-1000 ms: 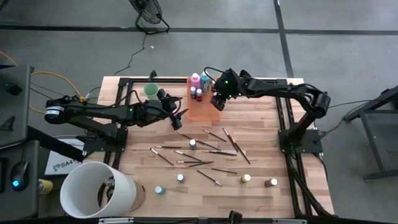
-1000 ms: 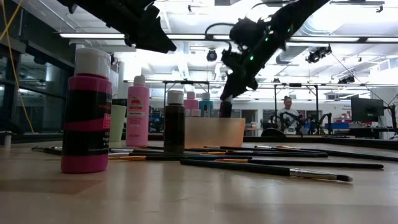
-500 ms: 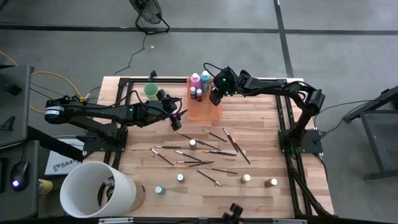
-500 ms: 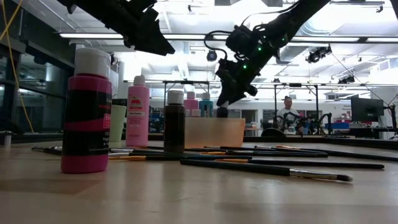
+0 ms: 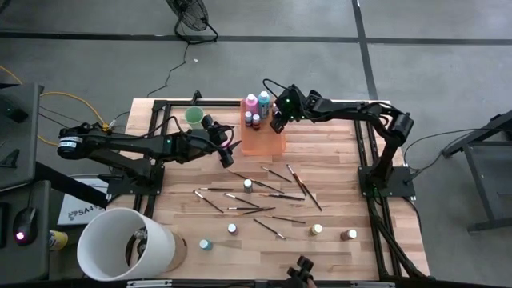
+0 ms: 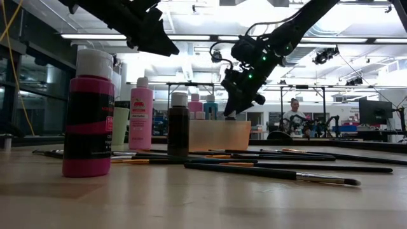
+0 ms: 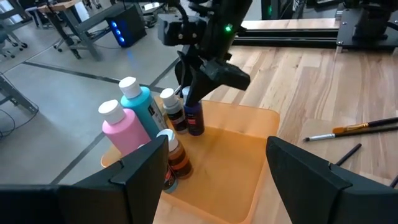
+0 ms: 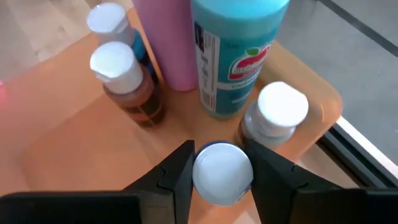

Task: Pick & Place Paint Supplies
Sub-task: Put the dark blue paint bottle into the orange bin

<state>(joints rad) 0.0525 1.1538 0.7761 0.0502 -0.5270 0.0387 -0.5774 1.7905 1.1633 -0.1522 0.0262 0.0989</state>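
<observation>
Bottle [image 5: 276, 126], white cap up and upright, sits in the tray's [image 5: 264, 144] far right corner, right gripper [image 5: 278, 122] above. Left wrist view: bottle [image 7: 194, 117] stands beside small bottles. Right wrist view: fingers [image 8: 175, 174] flank its cap [image 8: 222, 172]; grip uncertain. Teal bottle's [image 8: 233, 53] label unreadable. Left gripper [image 5: 230, 152] open beside the tray.

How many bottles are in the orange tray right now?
6: pink bottle and teal bottle side by side; two small bottles by the pink one; another small bottle by the teal; the last bottle held by the right gripper. None seems hidden.
</observation>
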